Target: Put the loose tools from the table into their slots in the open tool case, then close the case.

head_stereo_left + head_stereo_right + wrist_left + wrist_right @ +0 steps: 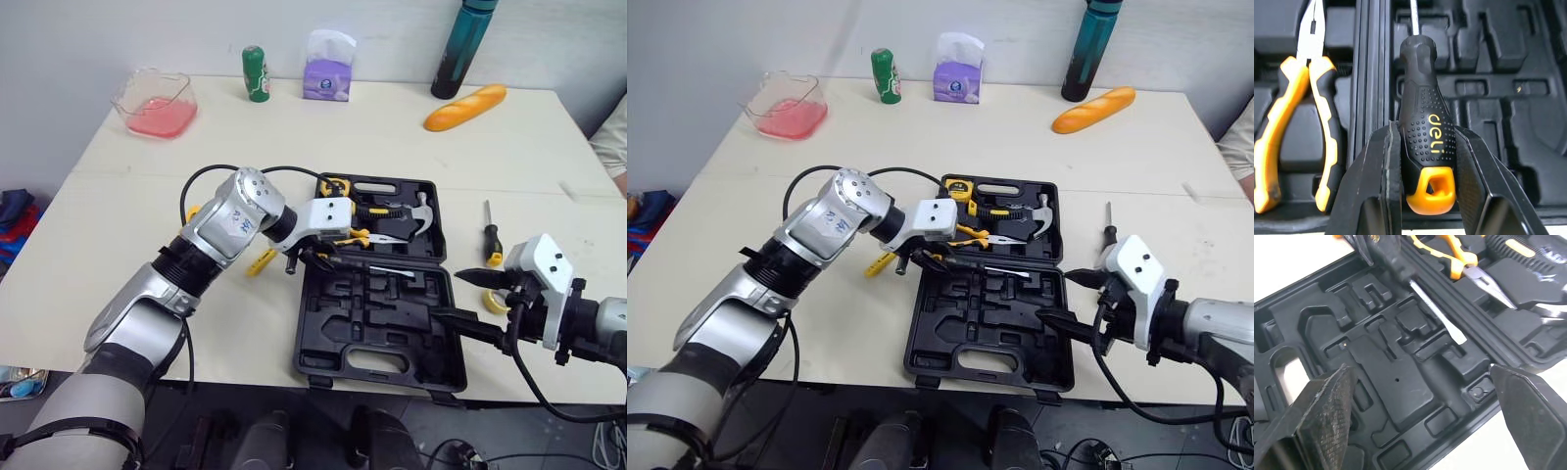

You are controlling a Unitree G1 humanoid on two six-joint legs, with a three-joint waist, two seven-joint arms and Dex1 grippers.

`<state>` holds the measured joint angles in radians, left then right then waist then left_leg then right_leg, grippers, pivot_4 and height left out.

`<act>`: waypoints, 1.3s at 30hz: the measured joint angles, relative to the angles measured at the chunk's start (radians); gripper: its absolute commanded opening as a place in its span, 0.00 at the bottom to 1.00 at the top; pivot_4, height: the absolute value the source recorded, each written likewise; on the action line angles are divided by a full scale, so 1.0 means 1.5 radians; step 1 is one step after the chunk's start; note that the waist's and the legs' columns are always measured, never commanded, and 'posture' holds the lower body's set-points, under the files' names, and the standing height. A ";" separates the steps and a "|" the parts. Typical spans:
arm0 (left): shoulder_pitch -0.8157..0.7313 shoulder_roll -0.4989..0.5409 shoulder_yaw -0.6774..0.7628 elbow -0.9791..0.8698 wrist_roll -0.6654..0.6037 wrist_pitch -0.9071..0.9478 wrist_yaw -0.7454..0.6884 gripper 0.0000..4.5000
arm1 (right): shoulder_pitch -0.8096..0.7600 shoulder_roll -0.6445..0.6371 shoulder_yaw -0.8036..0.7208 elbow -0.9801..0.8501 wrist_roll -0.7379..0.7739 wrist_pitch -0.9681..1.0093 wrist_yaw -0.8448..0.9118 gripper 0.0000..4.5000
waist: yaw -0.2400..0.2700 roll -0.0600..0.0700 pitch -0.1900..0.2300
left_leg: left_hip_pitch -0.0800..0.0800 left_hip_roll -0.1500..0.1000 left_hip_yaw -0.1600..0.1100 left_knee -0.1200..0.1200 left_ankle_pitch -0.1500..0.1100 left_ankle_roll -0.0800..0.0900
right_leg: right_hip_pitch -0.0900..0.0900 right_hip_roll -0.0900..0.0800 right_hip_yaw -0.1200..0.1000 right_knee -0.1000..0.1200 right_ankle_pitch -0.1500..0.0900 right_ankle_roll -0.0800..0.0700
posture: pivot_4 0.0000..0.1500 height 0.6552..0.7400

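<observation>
The black tool case (377,328) lies open at the table's near edge. Its far half holds a yellow tape measure (334,185), a hammer (416,217) and yellow-handled pliers (1288,122). My left gripper (315,257) is shut on the handle of a black screwdriver with a yellow end (1425,122). It holds the tool low over the near half, just past the hinge, with the shaft (1435,311) pointing right. My right gripper (460,299) is open beside the case's right edge. A second screwdriver (490,235) lies on the table right of the case. A yellow tool (261,262) lies left of it.
Along the table's far side stand a clear tub of pink liquid (155,103), a green can (256,74), a purple tissue box (327,69), a teal bottle (464,49) and a bread loaf (465,108). A person's sleeve (612,142) shows at the right edge.
</observation>
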<state>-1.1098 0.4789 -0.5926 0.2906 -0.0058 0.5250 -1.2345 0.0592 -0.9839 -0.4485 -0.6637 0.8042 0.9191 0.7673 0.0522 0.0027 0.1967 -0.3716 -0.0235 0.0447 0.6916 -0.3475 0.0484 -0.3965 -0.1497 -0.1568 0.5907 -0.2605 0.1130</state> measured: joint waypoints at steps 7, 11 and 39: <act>0.001 -0.009 0.000 -0.001 0.024 -0.010 -0.016 0.22 | 0.015 0.007 0.000 -0.002 -0.002 -0.003 -0.014 1.00 | 0.001 0.000 0.000 | -0.001 0.000 -0.001 0.001 0.000 0.000 | 0.000 0.000 0.000 0.000 0.000 0.000 | 1.00 0.90; 0.003 -0.011 -0.003 0.000 0.048 -0.023 -0.018 0.22 | 0.016 0.008 0.000 -0.002 -0.005 -0.008 -0.018 1.00 | 0.001 0.000 0.000 | -0.001 0.000 -0.001 0.001 0.000 0.000 | 0.000 0.000 0.000 0.000 0.000 0.000 | 1.00 0.90; 0.122 -0.093 0.188 0.138 -0.064 -0.146 -0.021 0.25 | 0.008 0.057 0.034 -0.003 -0.019 -0.054 -0.038 1.00 | 0.001 0.000 0.000 | -0.001 0.000 -0.002 0.005 -0.001 0.001 | 0.001 0.000 -0.001 0.001 0.000 0.000 | 1.00 0.90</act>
<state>-0.9275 0.3388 -0.3100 0.4973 -0.1024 0.3066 -1.2667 0.0708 -0.8985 -0.3980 -0.6680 0.7758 0.8381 0.7107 0.0538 0.0026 0.1967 -0.3729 -0.0234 0.0417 0.6985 -0.3491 0.0494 -0.3943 -0.1499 -0.1585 0.5919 -0.2599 0.1135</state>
